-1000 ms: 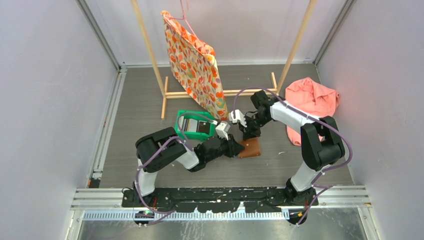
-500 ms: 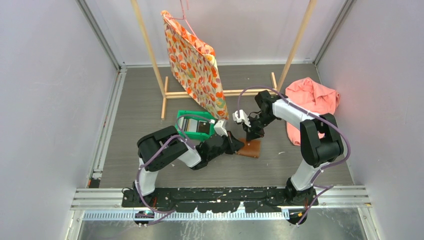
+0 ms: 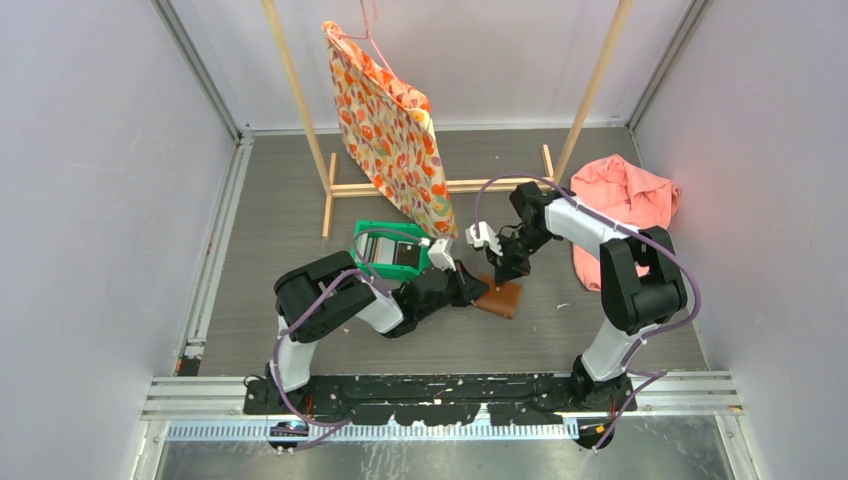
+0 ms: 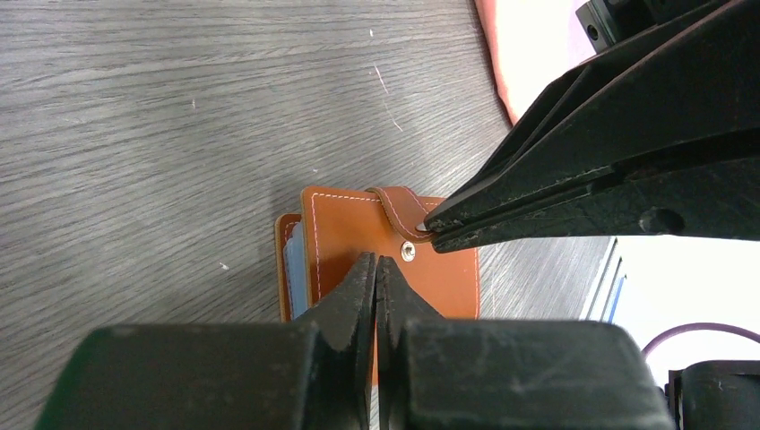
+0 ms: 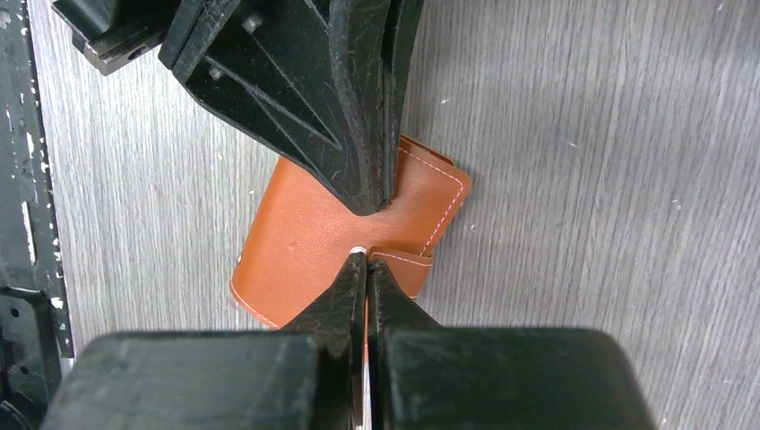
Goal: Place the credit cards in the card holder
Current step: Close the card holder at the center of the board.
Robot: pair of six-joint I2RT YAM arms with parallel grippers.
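Note:
The card holder [image 3: 503,298], a brown leather wallet, lies folded shut on the grey table between the two arms. A light blue credit card edge [image 4: 293,260] shows inside its left side in the left wrist view. My left gripper [image 4: 376,260] is shut, with its tips on the holder's cover [image 4: 345,233] just short of the round snap stud [image 4: 409,253]. My right gripper [image 5: 366,257] is also shut and comes from the far side. Its tips touch the end of the closing strap [image 5: 408,269]. My right gripper seems to hold the strap's end.
A green plastic bin [image 3: 372,232] stands just behind my left arm, with dark and grey flat things in it. A wooden rack [image 3: 440,185] carries a floral bag [image 3: 390,130] at the back. A pink cloth [image 3: 625,200] lies at the right.
My left gripper's jaws have closed over the holder. My right gripper has shifted slightly right and forward onto the strap, and the holder has turned a little.

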